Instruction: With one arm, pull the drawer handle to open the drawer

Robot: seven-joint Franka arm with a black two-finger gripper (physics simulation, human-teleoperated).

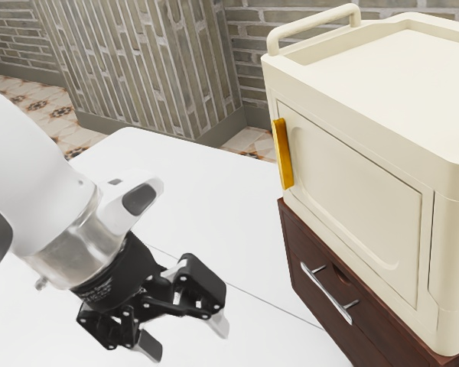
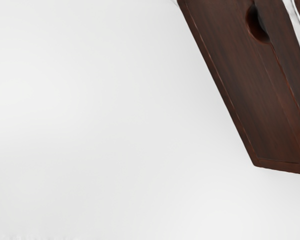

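While the exterior view's lower edge cuts off part of the dark reddish-brown drawer [image 1: 371, 335], we can make out its slim, silvery bar handle [image 1: 327, 293] and rounded notch [image 1: 340, 275]. Both lie beyond our gripper [image 1: 185, 336], well apart from its widely spread jaws.

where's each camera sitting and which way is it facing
Exterior view: at the arm's side, looking down across the white table to a cream cabinet on a dark wooden drawer unit; the white arm and open black gripper show.
Wrist view: on the arm's hand, facing the table and part of the drawer unit.
Shared: table and drawer unit.
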